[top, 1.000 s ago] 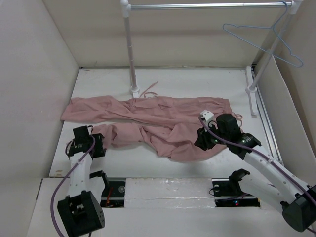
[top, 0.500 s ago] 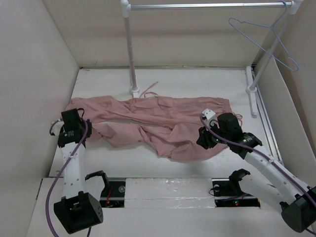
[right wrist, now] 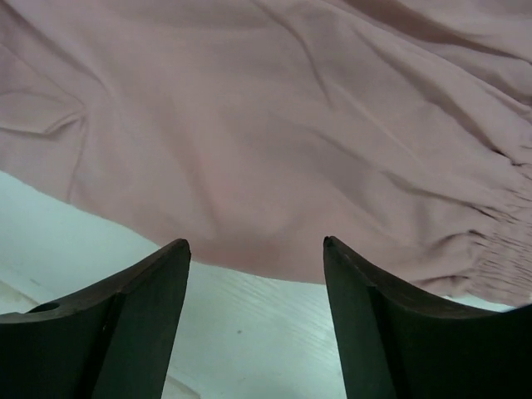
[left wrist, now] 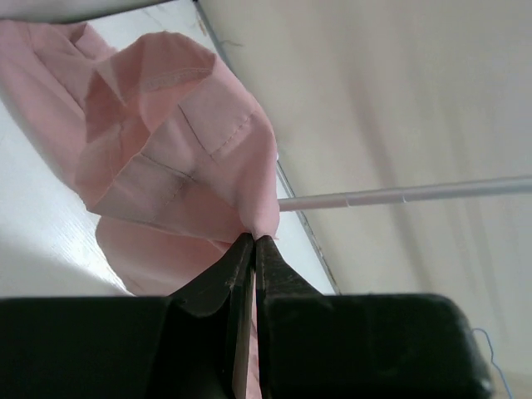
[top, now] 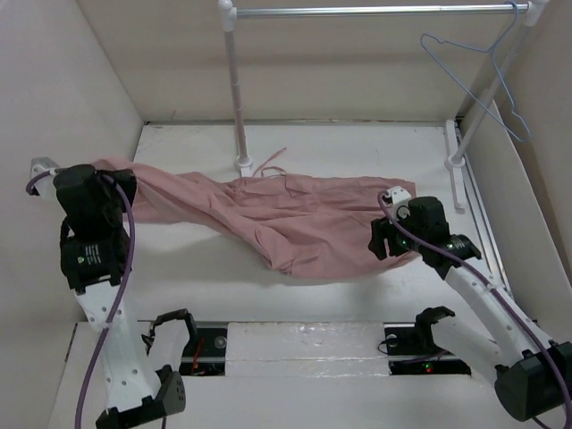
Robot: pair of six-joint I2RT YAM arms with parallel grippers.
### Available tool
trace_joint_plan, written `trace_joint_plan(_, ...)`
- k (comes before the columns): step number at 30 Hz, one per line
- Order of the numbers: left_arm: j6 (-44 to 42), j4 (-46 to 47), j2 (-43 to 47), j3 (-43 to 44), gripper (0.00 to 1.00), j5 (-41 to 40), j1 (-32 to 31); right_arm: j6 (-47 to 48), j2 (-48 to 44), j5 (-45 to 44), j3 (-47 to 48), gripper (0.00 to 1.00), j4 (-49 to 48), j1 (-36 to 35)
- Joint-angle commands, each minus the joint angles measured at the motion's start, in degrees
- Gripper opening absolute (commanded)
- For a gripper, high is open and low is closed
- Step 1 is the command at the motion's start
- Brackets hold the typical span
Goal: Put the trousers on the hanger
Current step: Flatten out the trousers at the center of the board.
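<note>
Trousers [top: 295,219]: spread across the table [top: 357,147], one leg end raised at far left
Left gripper [left wrist: 254,241]: jaws shut on a thin pinch of leg hem; risk: the fabric slips free under drag
Right gripper [right wrist: 253,243]: jaws open, empty, over cloth near the waistband
Hanger [top: 474,76]: on the rail [top: 375,11], well apart; risk: loose legs bunch or trail on the way there

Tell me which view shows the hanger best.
The top external view: the whole hanger hangs from the rail at upper right. The left wrist view catches only a thin blue curve in its lower right corner, possibly it. The right wrist view shows none.
</note>
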State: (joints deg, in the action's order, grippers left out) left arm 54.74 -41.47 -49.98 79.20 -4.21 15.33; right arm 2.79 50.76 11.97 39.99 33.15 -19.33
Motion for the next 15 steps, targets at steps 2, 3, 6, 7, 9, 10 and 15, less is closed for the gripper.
trace_joint_plan(2, -5.3, -0.3, 7.0, 2.2, 0.00, -0.8, -0.2, -1.6, 0.4, -0.2, 0.1, 0.73, -0.8, 6.7)
trace_joint_plan(3, -5.9, -0.7, 8.1, 1.0, 0.00, -2.5, -0.2, -1.9, 0.7, 0.9, -0.4, 0.73, -1.0, 10.3)
trace_joint_plan(6, -5.4, -5.4, 12.5, -5.2, 0.00, -10.8, -1.9, -2.6, 0.3, 4.4, -1.8, 0.74, -1.3, 15.7)
trace_joint_plan(7, -4.9, -6.4, 15.2, -7.6, 0.00, -12.6, -1.9, -2.6, 0.3, 4.4, -1.6, 0.75, -0.5, 15.7)
trace_joint_plan(9, -0.4, -11.2, 17.9, -14.0, 0.00, -19.1, -1.9, -4.6, 0.2, 5.3, -1.7, 0.75, -0.5, 15.7)
trace_joint_plan(10, 1.2, -13.1, 19.7, -15.5, 0.00, -21.0, -1.9, -4.7, 0.3, 6.0, -1.8, 0.75, -0.2, 16.3)
trace_joint_plan(15, 4.8, -21.0, 20.5, -17.0, 0.13, -27.0, -1.9, -4.0, -0.4, 5.0, -2.5, 0.75, 1.4, 16.3)
